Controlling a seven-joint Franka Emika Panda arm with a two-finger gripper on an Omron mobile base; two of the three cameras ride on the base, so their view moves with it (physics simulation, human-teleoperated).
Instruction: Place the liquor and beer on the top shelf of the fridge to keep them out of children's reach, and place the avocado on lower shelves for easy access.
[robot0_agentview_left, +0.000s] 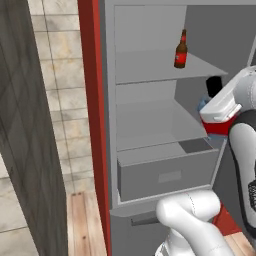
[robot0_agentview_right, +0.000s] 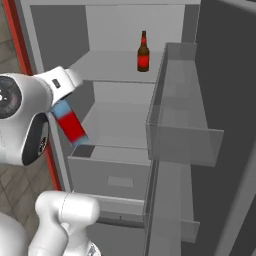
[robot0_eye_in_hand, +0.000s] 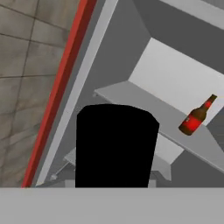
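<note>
Right base view: liquor (robot0_agentview_right: 73, 125) label; hand view: black cap (robot0_eye_in_hand: 116, 146).

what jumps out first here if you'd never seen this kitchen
The open fridge with its dark-red sides, grey inside, and a lone brown beer standing upright on the top shelf. Next, the white arm in front of the lower shelves, carrying the blue, red-labelled liquor, its black cap looming large in the hand view.

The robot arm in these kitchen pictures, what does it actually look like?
A chunky arm of smooth, rounded white shells with dark bands at the joints. The white hand carries a small dark mark. No loose cables show.
</note>
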